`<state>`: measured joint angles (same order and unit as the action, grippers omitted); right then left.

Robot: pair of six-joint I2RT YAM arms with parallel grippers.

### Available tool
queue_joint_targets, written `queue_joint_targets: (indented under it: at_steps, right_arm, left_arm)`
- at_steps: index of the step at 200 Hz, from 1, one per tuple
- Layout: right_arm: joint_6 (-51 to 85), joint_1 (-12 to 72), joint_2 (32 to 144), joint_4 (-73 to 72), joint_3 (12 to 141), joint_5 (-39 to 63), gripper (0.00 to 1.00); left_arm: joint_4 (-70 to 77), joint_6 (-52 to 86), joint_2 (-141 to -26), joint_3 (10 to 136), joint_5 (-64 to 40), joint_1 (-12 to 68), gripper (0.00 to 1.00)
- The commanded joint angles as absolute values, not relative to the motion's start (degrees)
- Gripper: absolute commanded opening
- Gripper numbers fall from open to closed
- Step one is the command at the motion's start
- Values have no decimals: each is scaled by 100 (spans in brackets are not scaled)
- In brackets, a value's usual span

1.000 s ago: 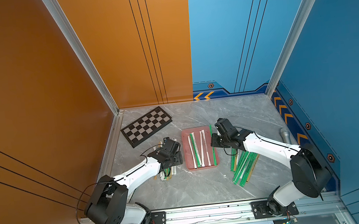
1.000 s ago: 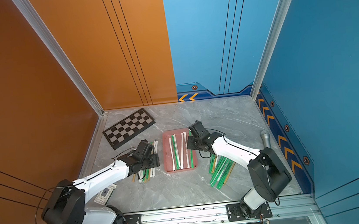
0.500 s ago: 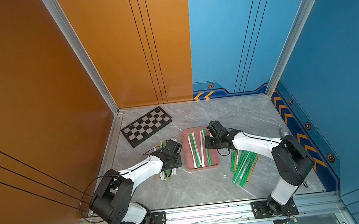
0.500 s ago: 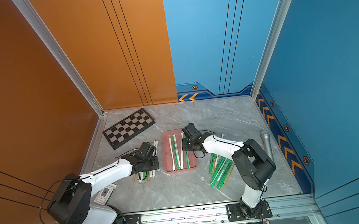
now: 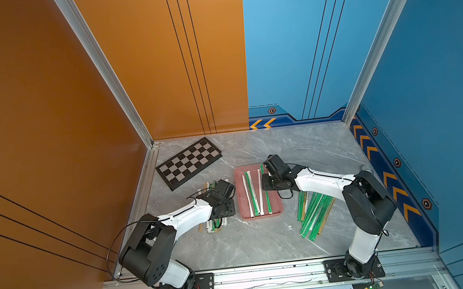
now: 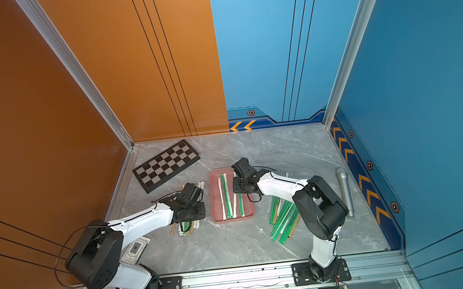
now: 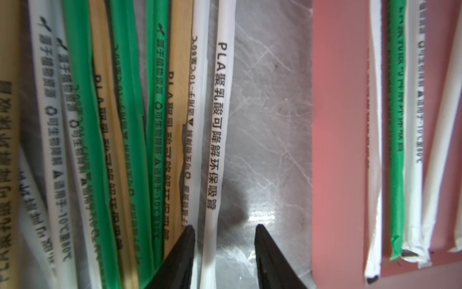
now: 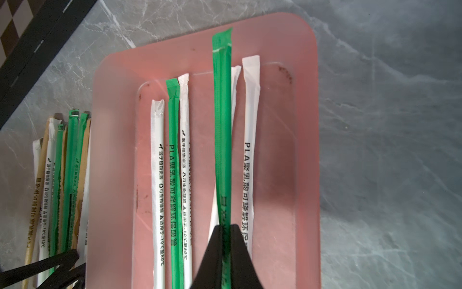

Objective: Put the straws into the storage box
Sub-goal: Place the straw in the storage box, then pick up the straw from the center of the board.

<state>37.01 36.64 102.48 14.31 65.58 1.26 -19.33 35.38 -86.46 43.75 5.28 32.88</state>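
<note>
The pink storage box (image 5: 261, 215) (image 6: 216, 211) (image 8: 307, 125) lies mid-table with several white and green straws (image 5: 251, 193) lengthwise in it. My right gripper (image 8: 226, 226) (image 5: 267, 185) is shut on a green straw (image 8: 222, 125), holding it over the box's right half, along the others. My left gripper (image 7: 225, 229) (image 5: 222, 207) is low over the left pile of straws (image 5: 215, 226) (image 6: 186, 229), beside the box's left rim (image 7: 337, 125). Its jaws stand apart around a white straw (image 7: 220, 125) at the pile's edge, with a gap left on one side. Another pile of straws (image 5: 313, 212) lies right of the box.
A black-and-grey chequered board (image 5: 188, 163) lies at the back left. A grey metal cylinder (image 6: 345, 192) rests near the right wall. A small printed card (image 6: 134, 250) lies under my left arm. Orange and blue walls close in three sides.
My right gripper has carried the green straw leftward from the box's right rim to over its inside. My left gripper has narrowed its jaws around the white straw at the left pile.
</note>
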Motion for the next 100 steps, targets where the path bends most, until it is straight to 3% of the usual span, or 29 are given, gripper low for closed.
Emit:
queue_joint_targets:
  at_steps: [1, 31, 80, 100]
  right_arm:
    - [3564, 3633, 10360, 1467, 6680, -26, 11]
    - [3533, 3630, 10426, 1478, 6697, -55, 16]
    - [3550, 3638, 10263, 1501, 6685, -16, 39]
    - [3560, 3630, 10111, 1542, 6605, -63, 43]
  left_arm:
    - [-2116, 3472, -8787, 4533, 519, 3276, 41]
    - [-2127, 3472, -8902, 4582, 534, 3296, 40]
    - [-2199, 3455, -9053, 4666, 554, 3324, 34]
    - [-2206, 3455, -9081, 4667, 562, 3340, 31]
